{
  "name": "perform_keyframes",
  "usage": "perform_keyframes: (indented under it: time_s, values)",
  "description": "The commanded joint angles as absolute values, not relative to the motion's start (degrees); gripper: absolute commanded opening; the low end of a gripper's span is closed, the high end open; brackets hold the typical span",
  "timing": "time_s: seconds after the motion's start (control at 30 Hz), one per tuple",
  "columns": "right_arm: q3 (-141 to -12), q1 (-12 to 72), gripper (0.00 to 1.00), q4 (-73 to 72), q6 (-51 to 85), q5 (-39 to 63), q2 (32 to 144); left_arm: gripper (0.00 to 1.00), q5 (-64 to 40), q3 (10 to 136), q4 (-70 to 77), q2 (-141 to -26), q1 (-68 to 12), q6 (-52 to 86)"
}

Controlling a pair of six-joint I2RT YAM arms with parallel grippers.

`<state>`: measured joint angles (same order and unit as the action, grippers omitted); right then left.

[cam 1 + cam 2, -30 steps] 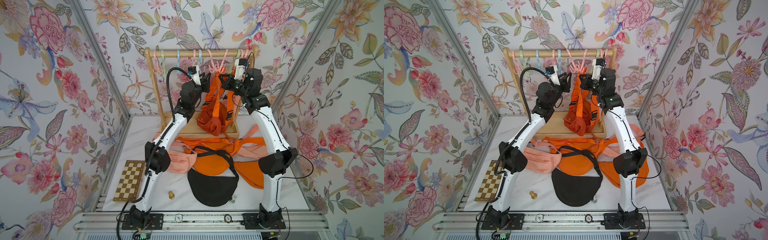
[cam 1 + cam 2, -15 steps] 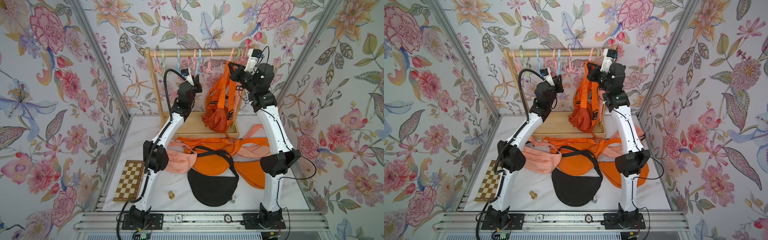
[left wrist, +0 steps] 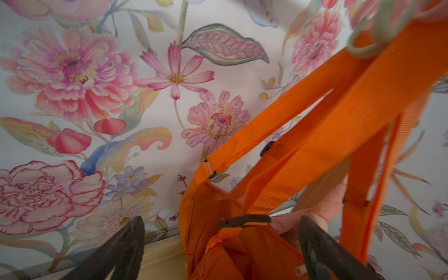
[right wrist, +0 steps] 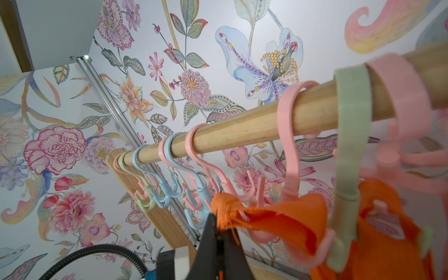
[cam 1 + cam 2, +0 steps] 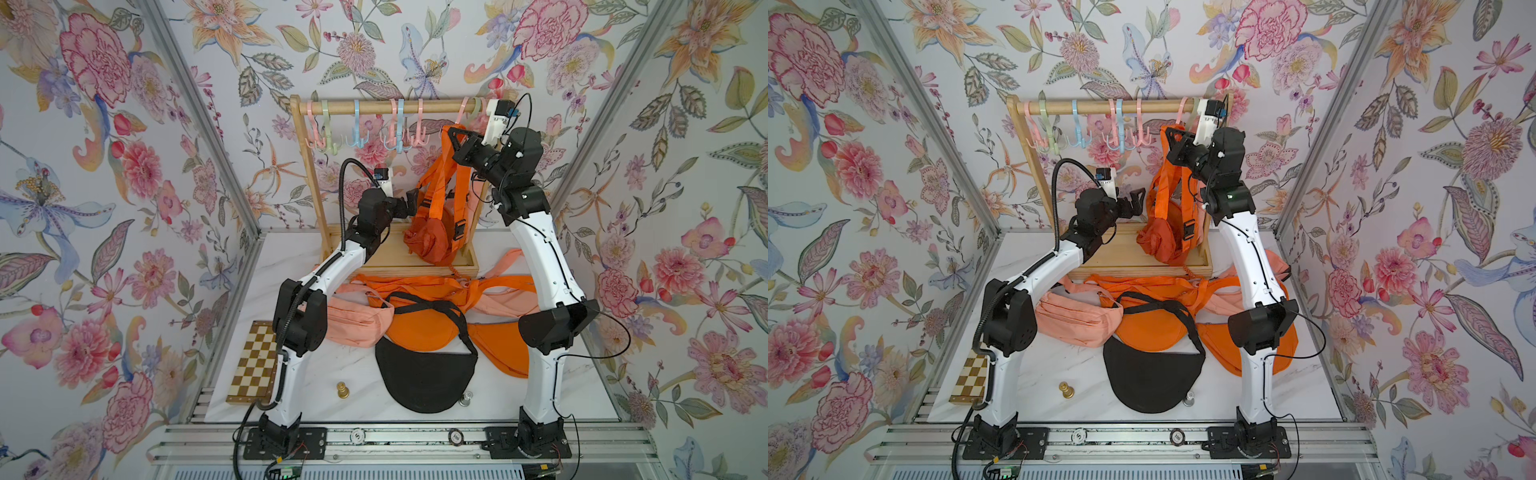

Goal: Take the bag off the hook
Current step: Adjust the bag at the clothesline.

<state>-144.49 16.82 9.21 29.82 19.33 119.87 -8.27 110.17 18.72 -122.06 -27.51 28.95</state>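
Orange fabric bag (image 5: 430, 237) hangs low under wooden rail (image 4: 242, 128); strap (image 4: 278, 218) seemingly looped on pink plastic hook (image 4: 289, 145). Right end effector (image 4: 219, 225) pinches strap. Left end effector (image 5: 409, 203) spread, just beside bag. Step: unhooking. Next: raise strap over hook tip, draw clear.

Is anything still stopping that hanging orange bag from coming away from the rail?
Yes. The right pincer grips the orange strap of the bag, but the strap still seems caught in the lower curl of a pink hook, with a green hook right beside it on the wooden rail.
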Motion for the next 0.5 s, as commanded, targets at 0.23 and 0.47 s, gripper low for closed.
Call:
perform_keyframes:
  time_s: [0.23,0.47]
  values:
    - [-126.93,17.22,0.0,10.45,22.24,18.51,110.99,0.99,-19.33,107.36,32.96,-113.47,-28.66,33.53]
    - [-124.66,16.2,0.0,10.82,19.94,17.33,108.37,0.99,-18.22,109.92,30.14,-114.94,-29.52,32.6]
